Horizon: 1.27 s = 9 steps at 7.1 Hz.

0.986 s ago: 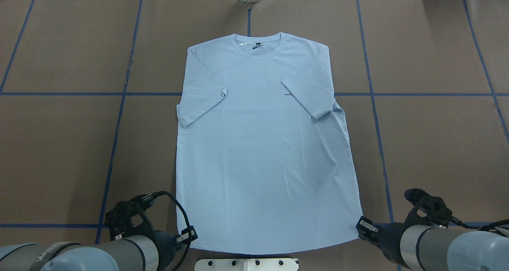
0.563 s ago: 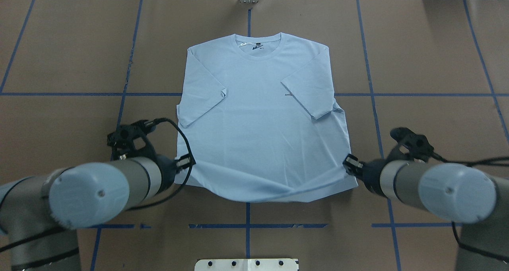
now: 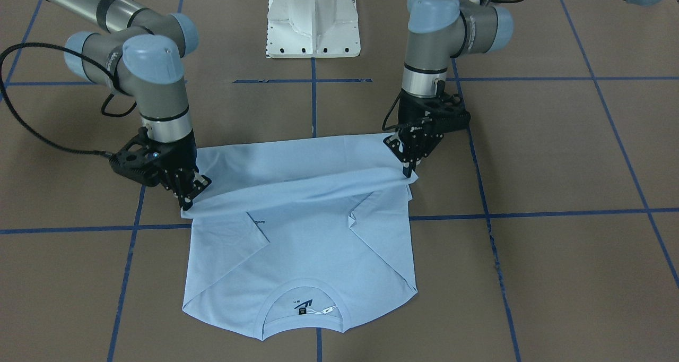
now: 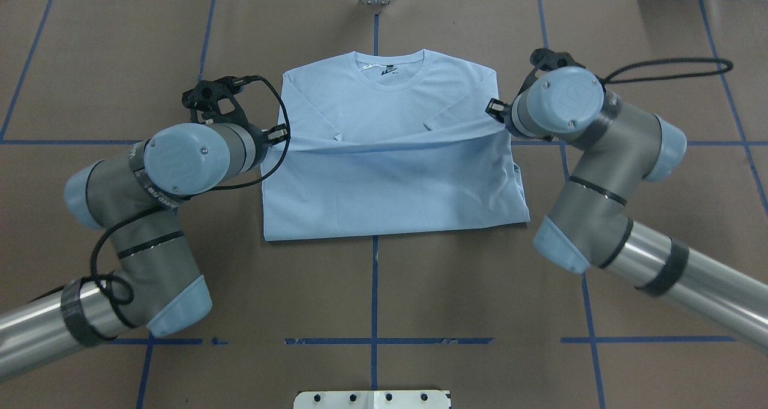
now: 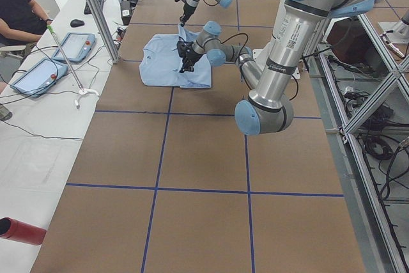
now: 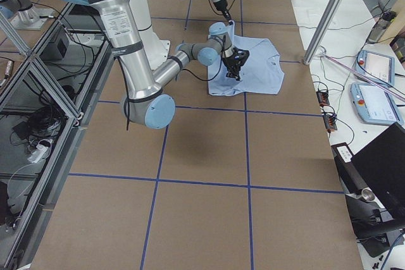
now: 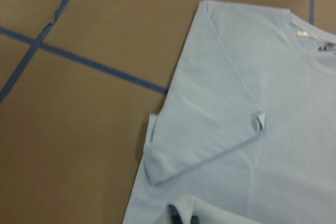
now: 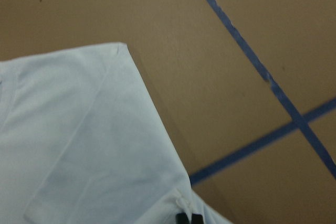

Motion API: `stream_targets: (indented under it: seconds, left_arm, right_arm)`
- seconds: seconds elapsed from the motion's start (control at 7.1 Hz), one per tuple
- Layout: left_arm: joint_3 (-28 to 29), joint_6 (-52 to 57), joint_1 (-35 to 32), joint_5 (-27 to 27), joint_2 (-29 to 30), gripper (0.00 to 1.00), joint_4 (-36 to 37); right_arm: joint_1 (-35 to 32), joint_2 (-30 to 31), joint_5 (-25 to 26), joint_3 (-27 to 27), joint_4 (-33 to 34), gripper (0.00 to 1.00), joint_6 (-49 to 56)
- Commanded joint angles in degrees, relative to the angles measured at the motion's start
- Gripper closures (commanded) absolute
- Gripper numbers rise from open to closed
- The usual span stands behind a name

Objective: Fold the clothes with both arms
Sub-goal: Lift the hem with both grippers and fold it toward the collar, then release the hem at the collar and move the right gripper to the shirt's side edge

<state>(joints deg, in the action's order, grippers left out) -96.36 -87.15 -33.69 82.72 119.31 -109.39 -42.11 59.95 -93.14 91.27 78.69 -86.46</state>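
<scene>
Two pinches, one per arm: the left jaws are clenched on the left hem corner (image 3: 407,166) of the shirt (image 4: 390,187), and the right jaws on the right hem corner (image 3: 186,205). The wrist views show only a dark sliver of fingertip at the bottom edge, so the depth of bite is unclear; probably both layers are caught.

The hem (image 4: 390,144) is raised off the cloth below and stretched between the two pinches. It crosses the chest at about the sleeve ends, with a slight sag mid-span. Under it the doubled lower body lies flat. Its fold edge (image 4: 390,236) faces the robot and runs a little askew, the left end nearer the robot. The sleeves (image 7: 210,124) are folded inward over the chest. The collar (image 4: 389,67), with its label, lies on the far side, uncovered. The shirt sits mid-surface (image 4: 90,67), astride the centre tape line (image 4: 373,289).

The left arm (image 4: 180,157) and right arm (image 4: 570,106) flank the shirt, wrists pointing down and roughly level with each other.

Step in hand, as judged: a bottom-to-top fold, about half travelled. To do it well:
- Advance both corners at equal pace and height, so the hem runs parallel to the shoulder line.
- Hold enough tension to take out the sag, but not so much that the lower layer drags.
- Set the corners on the shoulders with the hem just short of the collar.
- Lower until the cloth touches before releasing.

Risk: the skew at the fold edge may carry into the finished fold.
</scene>
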Motion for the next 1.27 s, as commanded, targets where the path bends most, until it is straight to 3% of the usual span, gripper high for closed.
stream_targets:
  seconds: [0.0,0.28,0.56,0.7,0.85,1.13]
  left_arm:
    - [13.3,1.5,-3.5,-0.1,5.0,1.0,-8.7]
    - [22.7,3.6,-5.4,-0.2,9.8,0.99,-15.0]
    - [26.7,4.4,-6.1,-0.1,11.4,0.94,-18.4]
    - [27.2,7.7,-6.3,-0.1,11.4,0.72,-18.4]
    - [27.2,8.1,-6.4,0.0,11.4,0.65,-19.0]
    - [26.7,8.3,-8.2,0.9,11.3,0.57,-22.5]
  right_arm:
    - [-5.1,-10.8,-2.6,-15.2,-0.4,1.0,6.9]
    - [-5.4,-13.9,-2.1,-25.2,-8.3,1.0,8.1]
    - [-5.4,-16.7,-1.1,-30.0,-9.0,1.0,9.6]
    - [-5.1,-17.0,-0.1,-30.8,-9.0,1.0,11.0]
    - [-4.7,-17.0,0.1,-30.8,-9.0,0.71,11.0]
    - [-4.5,-15.2,0.0,-28.6,-9.3,0.6,10.4]
